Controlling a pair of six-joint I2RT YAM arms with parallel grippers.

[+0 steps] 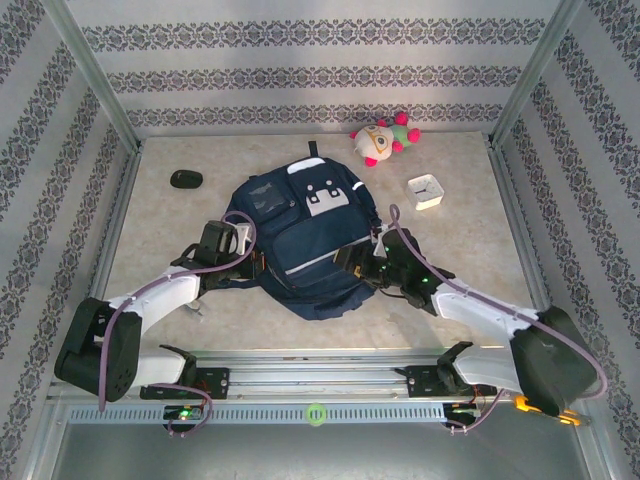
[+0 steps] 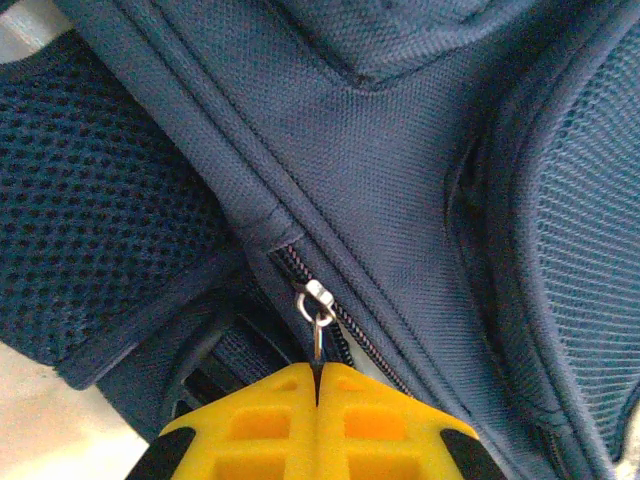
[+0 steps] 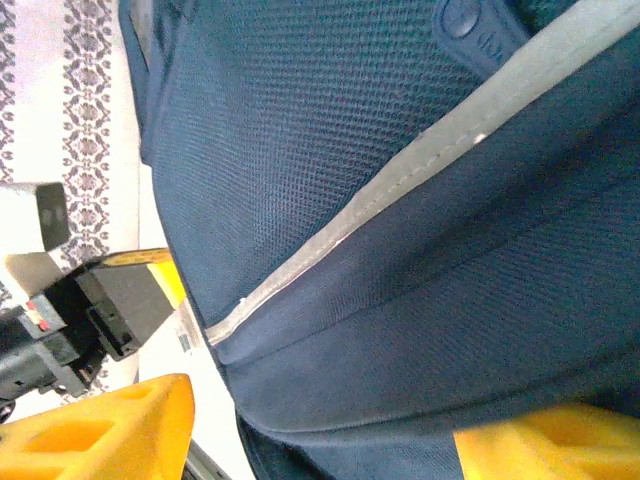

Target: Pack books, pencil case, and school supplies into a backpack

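Note:
The navy-blue backpack (image 1: pixel 300 240) lies flat in the middle of the table, white patches on its upper pocket. My left gripper (image 1: pixel 245 262) is at its left side. In the left wrist view the yellow fingers (image 2: pixel 260 420) are pressed together on the metal zipper pull (image 2: pixel 320 335) of a dark zipper (image 2: pixel 365 345). My right gripper (image 1: pixel 355 262) is at the backpack's lower right. Its yellow fingers (image 3: pixel 110 430) stand wide apart, with blue fabric and a grey reflective stripe (image 3: pixel 400 190) between them, and the right gripper (image 3: pixel 320 440) is open. The books, pencil case and school supplies are out of view.
A plush toy (image 1: pixel 380 140) lies at the back, a square white clock (image 1: pixel 427 190) to its right and a black oval object (image 1: pixel 186 179) at the back left. Patterned walls and metal posts enclose the table. A rail (image 1: pixel 320 378) runs along the near edge.

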